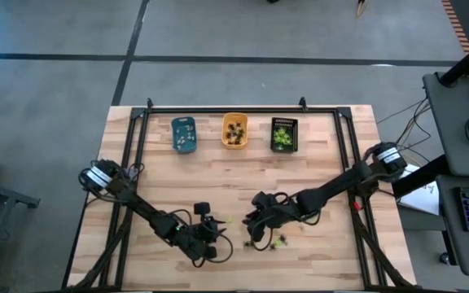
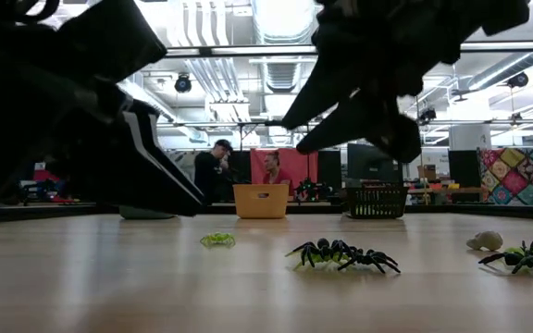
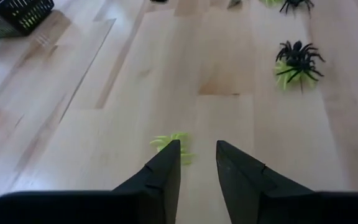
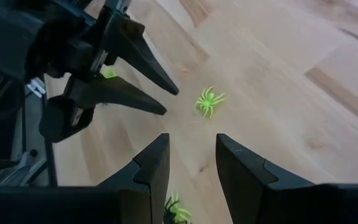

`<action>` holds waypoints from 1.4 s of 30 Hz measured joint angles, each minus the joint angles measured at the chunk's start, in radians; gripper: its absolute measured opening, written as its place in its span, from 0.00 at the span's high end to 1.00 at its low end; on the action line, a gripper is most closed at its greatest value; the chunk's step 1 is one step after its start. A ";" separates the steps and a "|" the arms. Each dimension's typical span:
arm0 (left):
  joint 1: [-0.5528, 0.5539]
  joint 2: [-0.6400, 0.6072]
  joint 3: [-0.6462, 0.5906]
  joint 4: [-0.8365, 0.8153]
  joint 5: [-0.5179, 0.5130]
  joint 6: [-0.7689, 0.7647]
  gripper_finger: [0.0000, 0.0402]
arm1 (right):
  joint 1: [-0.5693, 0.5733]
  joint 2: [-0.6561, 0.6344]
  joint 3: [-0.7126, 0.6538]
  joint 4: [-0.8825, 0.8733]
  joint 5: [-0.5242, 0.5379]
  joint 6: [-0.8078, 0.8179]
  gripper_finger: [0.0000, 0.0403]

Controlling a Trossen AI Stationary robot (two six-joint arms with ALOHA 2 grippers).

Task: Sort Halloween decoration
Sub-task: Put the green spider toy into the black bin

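My left gripper [image 3: 197, 146] stands open low over the near middle of the table [image 1: 324, 187]. A tiny yellow-green spider [image 3: 173, 145] lies on the wood just past one fingertip, untouched; the right wrist view shows a gap between this spider [image 4: 209, 101] and the left gripper [image 4: 171, 102]. My right gripper [image 4: 191, 140] hangs open above the table, facing the left one, with nothing between its fingers. To the right lie a black spider on a yellow-green one [image 3: 297, 62], more black spiders [image 2: 340, 254] [image 2: 526, 257] and a pale figure [image 2: 486, 241].
Three small trays stand in a row at the far edge: blue [image 1: 184, 134], orange [image 1: 234, 130] and black [image 1: 283, 134], each with small figures inside. Both arms meet over the near middle. People sit in the room beyond the table.
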 joint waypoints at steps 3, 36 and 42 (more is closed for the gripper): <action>0.005 0.005 0.000 0.000 0.000 -0.003 0.81 | 0.000 0.045 0.025 0.005 0.000 -0.016 0.71; 0.054 0.078 -0.013 0.055 0.022 0.005 1.00 | -0.047 0.188 0.092 0.010 -0.003 0.026 0.71; 0.054 0.078 -0.013 0.053 0.022 0.001 1.00 | -0.050 0.224 0.092 0.034 0.005 -0.027 0.71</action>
